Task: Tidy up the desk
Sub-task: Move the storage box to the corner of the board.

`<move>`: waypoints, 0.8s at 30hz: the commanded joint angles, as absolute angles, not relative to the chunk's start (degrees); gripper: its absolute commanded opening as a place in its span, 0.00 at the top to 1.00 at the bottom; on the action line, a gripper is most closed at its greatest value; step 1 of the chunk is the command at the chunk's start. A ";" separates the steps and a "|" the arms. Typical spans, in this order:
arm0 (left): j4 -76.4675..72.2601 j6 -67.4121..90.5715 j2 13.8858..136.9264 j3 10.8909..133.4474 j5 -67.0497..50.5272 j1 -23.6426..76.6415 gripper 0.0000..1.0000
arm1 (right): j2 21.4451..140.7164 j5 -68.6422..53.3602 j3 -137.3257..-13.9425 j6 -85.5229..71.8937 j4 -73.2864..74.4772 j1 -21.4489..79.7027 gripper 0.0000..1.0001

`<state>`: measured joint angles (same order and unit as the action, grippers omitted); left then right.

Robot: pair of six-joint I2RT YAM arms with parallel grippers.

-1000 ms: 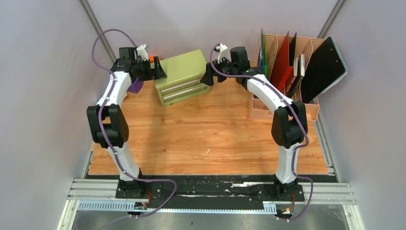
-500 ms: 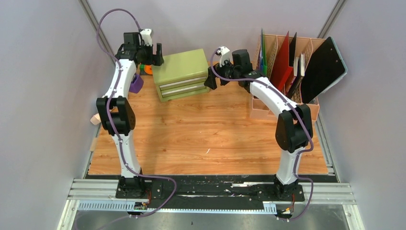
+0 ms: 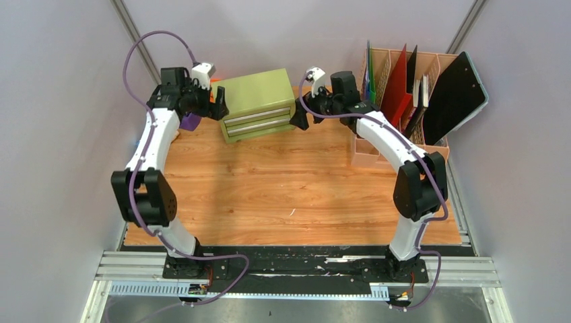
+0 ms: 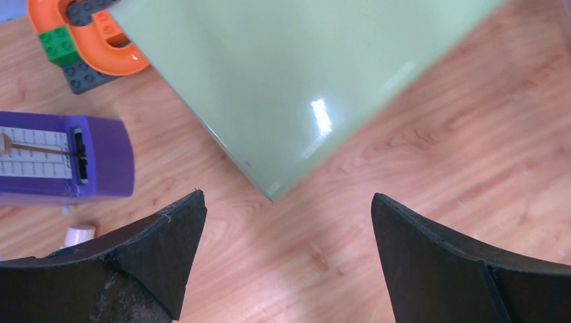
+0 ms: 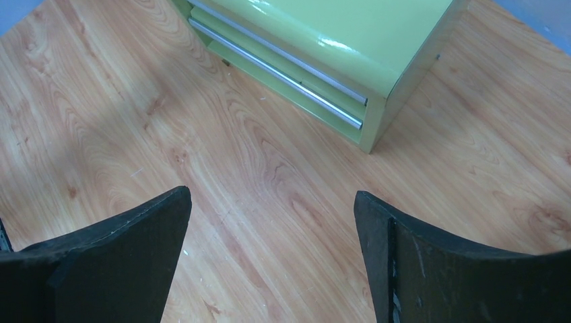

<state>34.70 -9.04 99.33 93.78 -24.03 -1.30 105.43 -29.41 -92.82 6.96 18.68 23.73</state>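
Pale lilac walls (image 3: 60, 134) on 3 sides; metal corner posts (image 3: 131, 30); floor (image 3: 303, 311) prob. grey.

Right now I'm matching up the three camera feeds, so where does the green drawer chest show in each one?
Top view: the green drawer chest sits at the far side of the desk, just left of centre.
Left wrist: it fills the upper middle, one corner pointing down the picture.
Right wrist: it is at the top, right of centre, drawer fronts showing.
Shared landmark: the wood-grain desk under it, seen in all three.
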 commanded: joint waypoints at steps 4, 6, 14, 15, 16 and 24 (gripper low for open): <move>29.38 -16.52 90.82 84.05 -26.26 -1.23 0.00 | 103.92 -31.85 -92.51 8.09 19.00 23.16 0.07; 29.32 -18.40 91.96 84.51 -24.62 -1.19 0.00 | 103.79 -32.65 -92.85 8.28 19.47 23.08 0.07; 27.89 -25.29 98.28 86.98 -18.80 -0.62 0.00 | 100.38 -32.08 -95.11 11.27 22.86 22.94 0.05; 27.04 -25.11 99.04 86.80 -17.93 -0.62 0.00 | 100.11 -31.89 -95.57 11.53 23.56 22.90 0.04; 25.46 -25.04 99.40 86.74 -16.35 -0.66 0.00 | 99.72 -31.78 -95.81 11.74 24.04 22.93 0.04; 20.60 -24.11 104.99 91.88 -3.75 -0.68 0.00 | 95.84 -30.10 -95.37 11.71 26.73 22.81 0.00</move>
<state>27.59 -23.27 103.28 86.83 -12.29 -0.69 99.85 -31.11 -93.08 10.76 25.50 23.14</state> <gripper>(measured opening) 1.000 0.984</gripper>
